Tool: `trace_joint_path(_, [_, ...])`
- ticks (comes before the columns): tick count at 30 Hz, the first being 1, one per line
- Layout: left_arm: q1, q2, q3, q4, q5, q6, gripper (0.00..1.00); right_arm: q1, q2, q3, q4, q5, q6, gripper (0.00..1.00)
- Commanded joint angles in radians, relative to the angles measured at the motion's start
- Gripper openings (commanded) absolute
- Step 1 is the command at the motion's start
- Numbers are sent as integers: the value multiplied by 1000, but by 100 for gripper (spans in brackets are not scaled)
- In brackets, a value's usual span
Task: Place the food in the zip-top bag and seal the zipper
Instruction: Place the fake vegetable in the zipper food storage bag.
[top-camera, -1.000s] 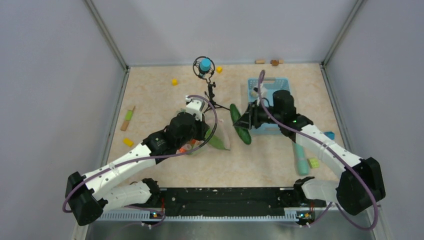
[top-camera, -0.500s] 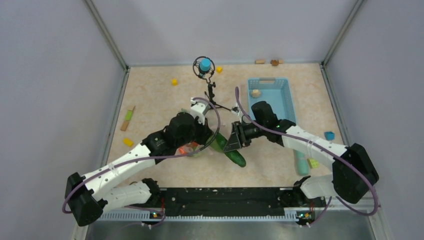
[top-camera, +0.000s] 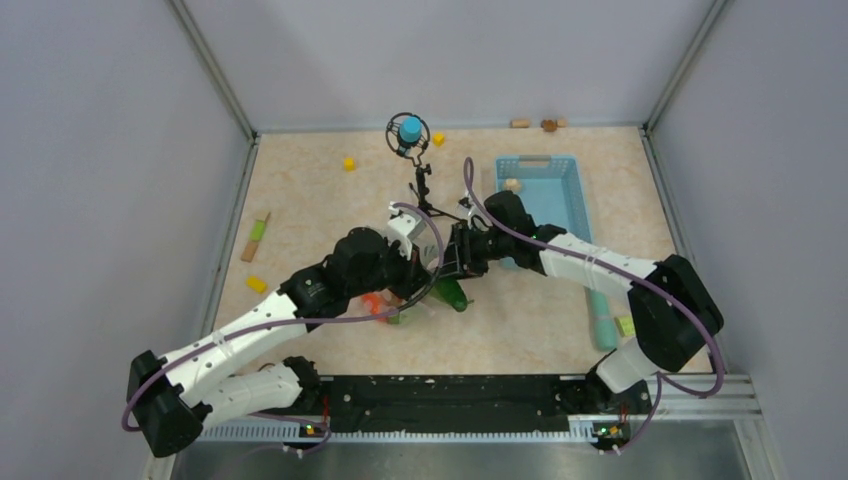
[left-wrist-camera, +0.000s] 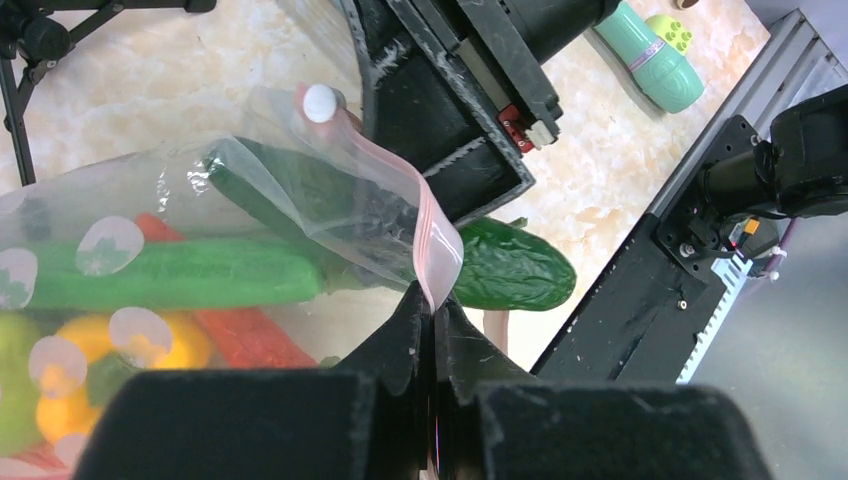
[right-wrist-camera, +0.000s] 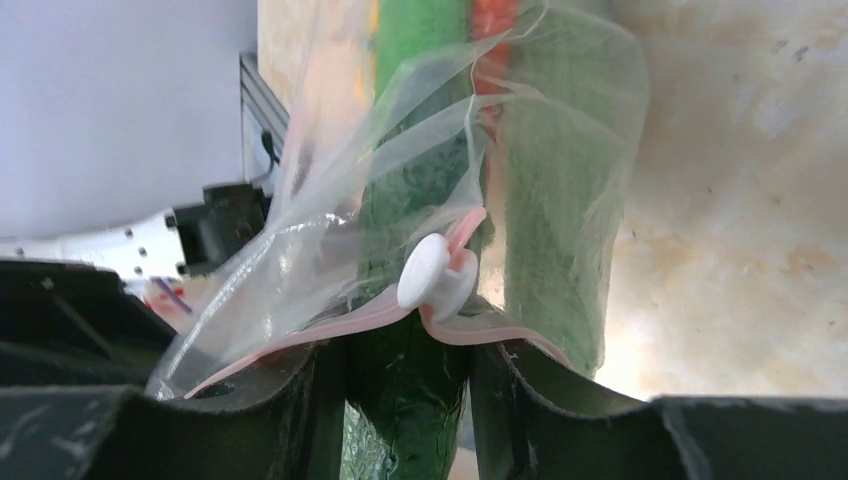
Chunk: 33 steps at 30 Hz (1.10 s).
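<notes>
The desk (top-camera: 320, 200) carries a light blue basket (top-camera: 537, 160) well to the right of the zip-top bag (top-camera: 398, 312) and farther back, with a small mushroom (top-camera: 512, 185) in it. A teal cylinder (top-camera: 601, 318) lies well right of the bag. A black stand (top-camera: 409, 131) rises just behind the bag, its legs close to both wrists, and yellow cubes (top-camera: 349, 163) sit apart behind and to the left of the bag. From above, the two arms cover most of the bag and its mouth cannot be made out. In the right wrist view the bag's far contents blur into green and orange. Through the film the left wrist view shows a pale cucumber (left-wrist-camera: 170, 272) and a yellow pepper (left-wrist-camera: 150, 345). The left hand (left-wrist-camera: 432, 310) is pinched tight on the pink zipper (left-wrist-camera: 432, 225) at the bag's mouth, near the white slider (left-wrist-camera: 319, 102). The right hand (right-wrist-camera: 405, 360) clamps a dark cucumber (left-wrist-camera: 510, 270), one end under the bag's lip and the other outside.
</notes>
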<state>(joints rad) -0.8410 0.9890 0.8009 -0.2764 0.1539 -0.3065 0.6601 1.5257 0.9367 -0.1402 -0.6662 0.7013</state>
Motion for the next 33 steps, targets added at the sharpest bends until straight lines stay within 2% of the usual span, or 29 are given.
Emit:
trace_joint_path(1, [-4,-1,2,87,70,4,0,20,-2,3,181,146,159,18])
trace_joint_path(5, [-4,19,5,107,57,-18,0,40,-21,-47,257,230,252,30])
trace_joint_path(10, [-3,24,16,112,65,-39,0,56,-31,-54,277,307,284,39])
trace_joint_path(19, [-3,-9,6,110,-44,-63,0,81,-83,-42,155,356,190,67])
trace_joint_path(33, [-3,-21,24,100,-159,-89,0,109,-201,-29,-97,404,8,68])
